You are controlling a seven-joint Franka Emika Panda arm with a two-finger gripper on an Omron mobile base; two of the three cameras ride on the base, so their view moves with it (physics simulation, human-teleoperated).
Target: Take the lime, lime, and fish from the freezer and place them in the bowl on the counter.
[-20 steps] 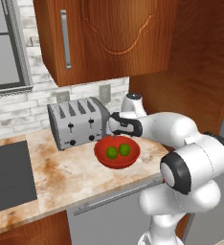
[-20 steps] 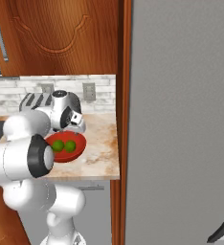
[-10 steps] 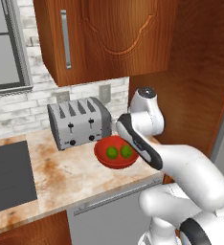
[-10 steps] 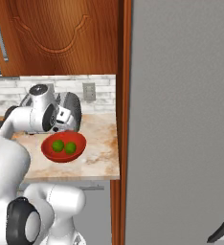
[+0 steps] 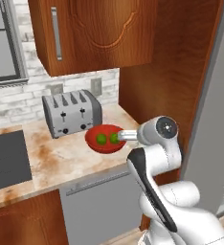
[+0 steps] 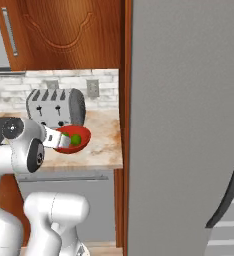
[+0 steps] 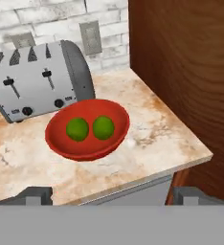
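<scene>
The red bowl [image 7: 56,142] rests on the beige counter [image 7: 152,139] in front of the toaster, with two limes [image 7: 77,128] [image 7: 103,127] side by side in it. From the left base the bowl [image 5: 94,142] and limes [image 5: 101,139] sit just left of my hand. My gripper [image 7: 111,195] is open and empty, hanging back over the counter's front edge and facing the bowl [image 6: 83,135]. The grey freezer [image 6: 189,125] fills the right, its door open and its dark handle [image 6: 229,195] low on the right. The fish is out of view.
A silver toaster [image 5: 71,114] stands against the brick wall behind the bowl. A tall brown wood panel [image 7: 190,67] walls off the counter's right end. Wooden cabinets [image 5: 95,33] hang overhead. A dark cooktop [image 5: 6,165] lies at the left.
The arm has pulled back from above the bowl to the counter's front edge and turned. Both limes stay in the bowl. The views have shifted slightly.
</scene>
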